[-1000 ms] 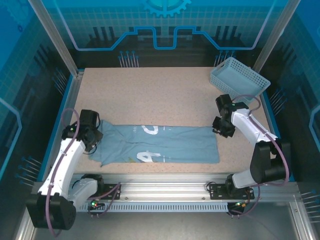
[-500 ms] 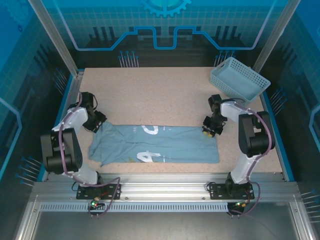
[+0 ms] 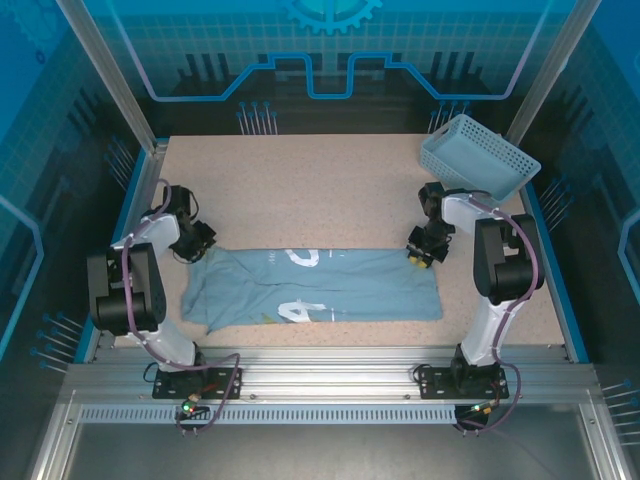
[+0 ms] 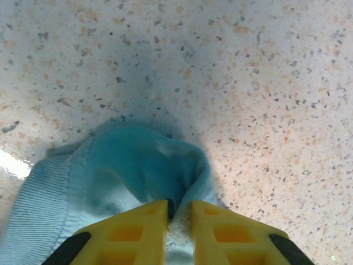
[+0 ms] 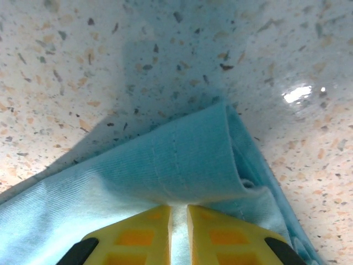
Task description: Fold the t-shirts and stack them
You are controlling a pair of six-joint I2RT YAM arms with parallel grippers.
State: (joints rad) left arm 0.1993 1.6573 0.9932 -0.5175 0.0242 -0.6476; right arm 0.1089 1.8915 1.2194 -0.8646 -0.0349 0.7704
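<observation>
A robotics lab, a closed test cell rather than a home or shop; a frame (image 3: 100, 70) of bare aluminium posts boxes in the table (image 3: 330, 180); the walls (image 3: 420, 50) are blue see-through panels printed with a grid, circuit lines and a gear (image 3: 332, 12); the left arm (image 3: 130, 290) and right arm (image 3: 505, 265), white and black, are bolted to a slotted metal rail (image 3: 320, 380) at the near edge; loose cables (image 3: 225, 380) trail from their bases; the table top is speckled beige, edged in blue; a plastic basket (image 3: 478, 155) sits at the far right corner.
</observation>
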